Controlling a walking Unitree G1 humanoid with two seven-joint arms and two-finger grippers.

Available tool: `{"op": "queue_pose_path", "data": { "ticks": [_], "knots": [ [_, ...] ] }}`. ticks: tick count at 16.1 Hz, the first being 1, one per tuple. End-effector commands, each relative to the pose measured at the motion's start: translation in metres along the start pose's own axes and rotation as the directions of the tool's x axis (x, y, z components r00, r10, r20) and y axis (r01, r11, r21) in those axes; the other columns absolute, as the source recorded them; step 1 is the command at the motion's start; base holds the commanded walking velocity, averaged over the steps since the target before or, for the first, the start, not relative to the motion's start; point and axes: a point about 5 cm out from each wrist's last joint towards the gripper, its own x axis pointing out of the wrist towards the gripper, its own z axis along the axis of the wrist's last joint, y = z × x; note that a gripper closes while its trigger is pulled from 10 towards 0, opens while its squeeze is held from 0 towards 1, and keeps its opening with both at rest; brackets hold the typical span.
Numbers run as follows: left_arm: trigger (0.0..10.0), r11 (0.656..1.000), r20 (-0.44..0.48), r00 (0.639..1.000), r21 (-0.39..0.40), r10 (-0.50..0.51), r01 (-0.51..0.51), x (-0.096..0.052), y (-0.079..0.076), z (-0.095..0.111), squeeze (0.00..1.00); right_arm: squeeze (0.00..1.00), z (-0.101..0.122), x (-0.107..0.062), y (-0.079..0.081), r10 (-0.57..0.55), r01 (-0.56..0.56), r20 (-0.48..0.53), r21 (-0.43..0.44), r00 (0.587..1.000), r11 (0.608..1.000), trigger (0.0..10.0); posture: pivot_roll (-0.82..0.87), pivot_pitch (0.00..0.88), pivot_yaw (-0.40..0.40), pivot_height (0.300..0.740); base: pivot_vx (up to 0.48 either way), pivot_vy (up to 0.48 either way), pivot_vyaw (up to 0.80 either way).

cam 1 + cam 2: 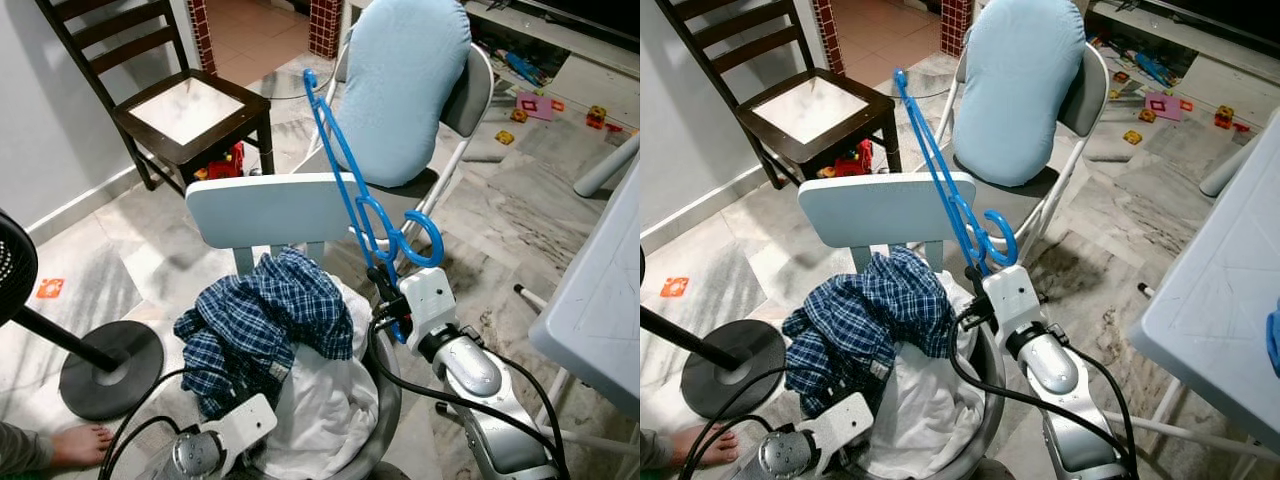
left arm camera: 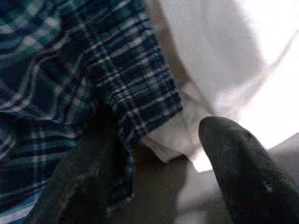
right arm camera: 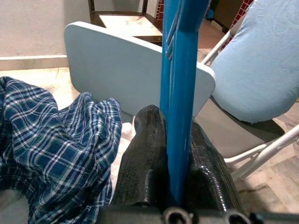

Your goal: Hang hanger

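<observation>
A blue plastic hanger (image 1: 345,170) stands tilted in the air, its hook (image 1: 425,240) low and its long arm reaching up past the white chair back (image 1: 270,208). My right gripper (image 3: 175,140) is shut on the hanger's stem (image 3: 180,93) just above the laundry. A blue plaid shirt (image 1: 260,320) lies on white cloth (image 1: 320,400) in a grey round basket (image 1: 388,395). My left gripper (image 2: 159,186) is low at the basket's near side, open, its fingers (image 2: 243,172) right over the shirt's hem (image 2: 140,102) and the white cloth.
A folding chair with a light blue cushion (image 1: 405,90) stands behind the white chair. A dark wooden chair (image 1: 190,110) is at the far left. A fan base (image 1: 110,370) and a person's foot (image 1: 80,440) are at the near left. A white table (image 1: 600,300) edges in on the right.
</observation>
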Motion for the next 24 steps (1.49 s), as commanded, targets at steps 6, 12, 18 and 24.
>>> {"op": "queue_pose_path", "data": {
  "ticks": [6,12,18,24],
  "knots": [
    [0.0,0.941,0.201,0.924,0.025,0.326,-0.338,-0.032,0.049,0.023,0.00,0.00,-0.003,-0.002,-0.003,-0.011,0.011,-0.007,-0.003,1.000,1.000,10.0,-0.05,0.169,-0.051,0.740,0.000,0.000,0.00],
    [0.0,0.920,0.276,0.881,-0.025,0.383,-0.392,-0.052,0.053,0.051,0.00,0.00,-0.003,-0.002,-0.003,-0.014,0.014,-0.006,-0.004,1.000,1.000,10.0,-0.05,0.169,-0.051,0.740,0.000,0.000,0.00],
    [0.0,0.924,0.573,0.730,-0.152,0.372,-0.351,-0.069,0.057,0.108,0.00,0.00,-0.003,-0.001,-0.003,-0.023,0.023,-0.001,-0.002,1.000,1.000,10.0,-0.05,0.166,-0.047,0.740,0.000,0.000,0.00],
    [10.0,0.960,0.512,0.814,-0.191,0.275,-0.204,-0.035,0.040,0.107,0.00,0.00,-0.003,0.001,-0.001,-0.019,0.019,0.000,-0.005,1.000,1.000,10.0,-0.05,0.166,-0.055,0.740,0.000,0.000,0.00]
  ]
}}
